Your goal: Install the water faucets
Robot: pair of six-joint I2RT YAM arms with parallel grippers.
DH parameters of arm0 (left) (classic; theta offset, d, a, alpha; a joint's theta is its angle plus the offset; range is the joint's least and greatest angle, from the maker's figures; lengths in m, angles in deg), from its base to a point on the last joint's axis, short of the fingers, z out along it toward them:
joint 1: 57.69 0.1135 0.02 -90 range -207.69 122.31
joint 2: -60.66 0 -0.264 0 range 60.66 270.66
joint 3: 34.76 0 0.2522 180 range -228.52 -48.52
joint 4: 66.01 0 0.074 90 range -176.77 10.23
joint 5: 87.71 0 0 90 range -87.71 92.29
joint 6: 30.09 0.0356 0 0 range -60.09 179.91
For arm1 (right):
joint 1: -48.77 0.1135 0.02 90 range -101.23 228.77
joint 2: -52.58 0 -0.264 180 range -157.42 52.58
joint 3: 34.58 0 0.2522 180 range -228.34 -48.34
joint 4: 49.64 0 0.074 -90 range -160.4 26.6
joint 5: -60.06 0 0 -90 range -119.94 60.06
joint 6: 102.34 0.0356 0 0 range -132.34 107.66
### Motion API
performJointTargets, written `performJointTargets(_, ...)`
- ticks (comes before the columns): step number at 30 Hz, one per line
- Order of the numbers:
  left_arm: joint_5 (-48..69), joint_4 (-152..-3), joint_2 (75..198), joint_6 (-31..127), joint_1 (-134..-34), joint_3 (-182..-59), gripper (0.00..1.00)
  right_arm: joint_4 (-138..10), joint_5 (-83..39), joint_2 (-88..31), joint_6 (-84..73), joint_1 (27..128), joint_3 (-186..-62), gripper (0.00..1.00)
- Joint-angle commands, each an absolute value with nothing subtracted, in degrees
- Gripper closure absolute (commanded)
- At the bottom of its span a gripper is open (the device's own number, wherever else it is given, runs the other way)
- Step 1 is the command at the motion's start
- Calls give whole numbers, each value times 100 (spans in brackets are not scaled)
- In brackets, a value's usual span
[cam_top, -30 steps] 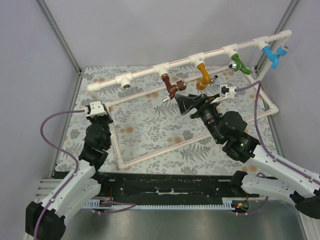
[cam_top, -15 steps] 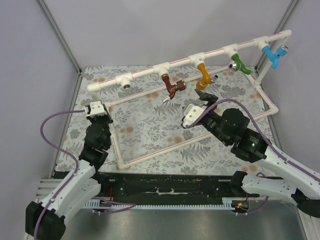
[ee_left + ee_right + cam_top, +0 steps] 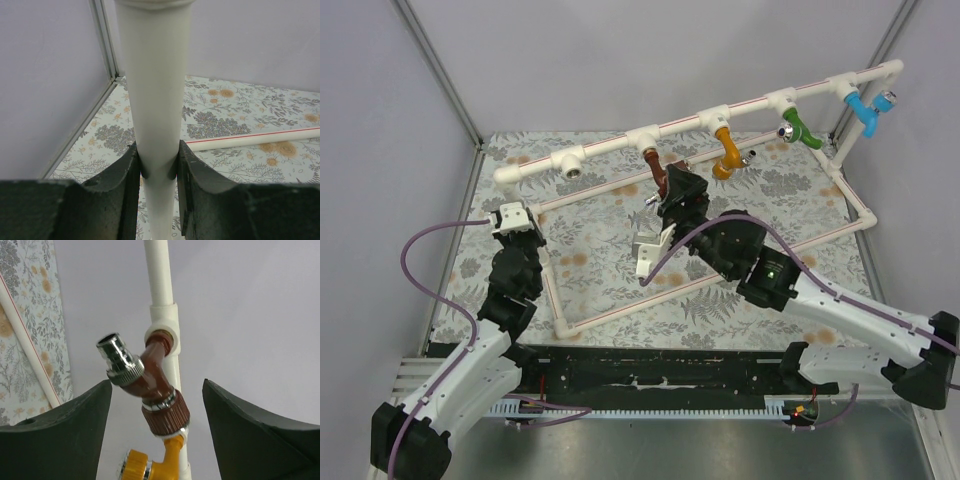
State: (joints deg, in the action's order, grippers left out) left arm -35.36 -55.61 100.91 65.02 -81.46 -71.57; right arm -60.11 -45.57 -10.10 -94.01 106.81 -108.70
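The dark reddish-brown faucet (image 3: 661, 178) and the orange-yellow faucet (image 3: 727, 156) hang from tees on the white pipe rail (image 3: 680, 122). My right gripper (image 3: 678, 192) is open right beside the brown faucet. In the right wrist view the brown faucet (image 3: 159, 390) sits between the spread jaws of the gripper (image 3: 156, 382), touching neither, and the orange-yellow faucet (image 3: 160, 470) shows below it. My left gripper (image 3: 516, 222) is shut on the frame's white left side pipe (image 3: 552, 290). The left wrist view shows the gripper (image 3: 158, 161) clamping that pipe (image 3: 156, 90).
A green tap (image 3: 803, 131) and a light blue tap (image 3: 865, 108) hang further right on the rail. An open tee fitting (image 3: 570, 160) sits at the rail's left. The rectangular pipe frame (image 3: 720, 275) lies on the floral mat. Grey walls and metal posts (image 3: 435, 70) enclose the area.
My right arm has swung left from beside the orange-yellow faucet to the brown one, with its wrist turned. The left arm has not moved.
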Motion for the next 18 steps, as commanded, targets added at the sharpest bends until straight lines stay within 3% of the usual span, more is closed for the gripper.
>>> performJointTargets(1, -3181, -5569, 10188, 6686, -8274, -7146, 98, -5111, -4900, -1570, -10207, 10696, -11039, 22)
performJointTargets(6, -3190, -5569, 10162, 6677, -8274, -7137, 98, -4241, -5287, -2124, -9954, 10573, -11066, 32)
performJointTargets(12, -3181, -5569, 10145, 6659, -8283, -7146, 98, -3283, -5805, -2546, -9102, 10546, -10820, 57)
performJointTargets(14, -3181, -5560, 10118, 6660, -8283, -7137, 98, -2783, -5981, -2626, -8366, 10555, -10750, 63)
performJointTargets(18, -3181, -5560, 10101, 6651, -8283, -7137, 98, -2079, -6717, -2757, -6092, 10686, -10802, 88)
